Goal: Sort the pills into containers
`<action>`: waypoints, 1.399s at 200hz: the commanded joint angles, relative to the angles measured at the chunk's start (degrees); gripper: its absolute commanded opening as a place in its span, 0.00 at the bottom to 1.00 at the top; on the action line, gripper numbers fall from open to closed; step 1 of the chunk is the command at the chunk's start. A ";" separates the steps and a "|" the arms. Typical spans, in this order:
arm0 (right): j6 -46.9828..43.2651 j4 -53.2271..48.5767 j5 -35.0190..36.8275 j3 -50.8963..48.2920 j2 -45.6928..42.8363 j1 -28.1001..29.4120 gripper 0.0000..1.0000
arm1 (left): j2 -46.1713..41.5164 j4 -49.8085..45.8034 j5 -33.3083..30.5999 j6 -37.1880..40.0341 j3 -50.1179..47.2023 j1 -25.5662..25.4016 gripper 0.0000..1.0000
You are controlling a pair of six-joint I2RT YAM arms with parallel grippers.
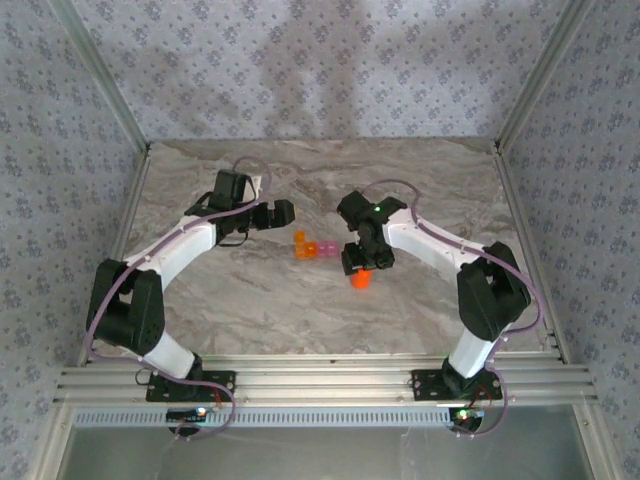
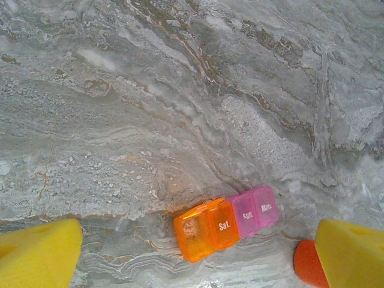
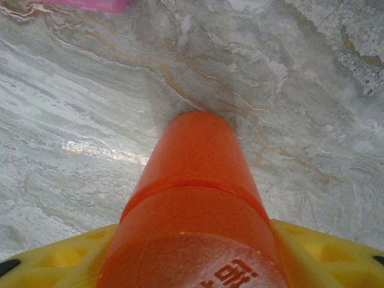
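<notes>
Under the right wrist: bottle (image 1: 360, 281), orange, capped, upright on the table (image 1: 250, 300); it is the thing nearest the arm bases.
Right gripper (image 1: 366, 262): down over the bottle, with yellow fingers (image 3: 66, 259) close along both sides at the cap end. I cannot tell whether they press it yet.
Containers (image 1: 313, 247): just beyond the bottle and to its left, near but apart. The orange part (image 2: 207, 231) is joined to the pink part (image 2: 253, 211); they lie flat mid-table, and the lids look shut except the open one at the orange end.
Left gripper (image 1: 275, 213): farthest back, hovering past the containers, fingers (image 2: 36, 255) spread wide with nothing between them.
Pills: none loose on the table. They are probably inside the bottle, hidden.
Step, as I judge it: securing the bottle; sorting has not begun.
Risk, slip: the bottle is smooth and tapers, so a loose or off-centre pinch could let it twist or drop on lifting.
Risk, tip: uneven finger contact could push the bottle over before it is held.
Risk, knock: the containers are small, light and close by, so a swinging wrist or bottle could shove them.
Risk, spill: pills poured with the lids shut, or from too high, would scatter over the table.
</notes>
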 commanded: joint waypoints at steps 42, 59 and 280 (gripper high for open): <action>0.62 0.21 0.24 -1.04 -0.09 0.05 0.41 | -2.88 -0.28 -0.60 0.12 -1.51 0.37 0.99; 0.58 -0.20 0.20 -0.68 -0.62 0.03 0.39 | -4.07 1.44 -2.19 -0.21 -3.26 0.37 0.99; -7.98 -10.88 -18.23 32.35 5.81 -13.47 0.36 | -3.04 26.58 12.11 18.00 -8.76 -3.12 0.99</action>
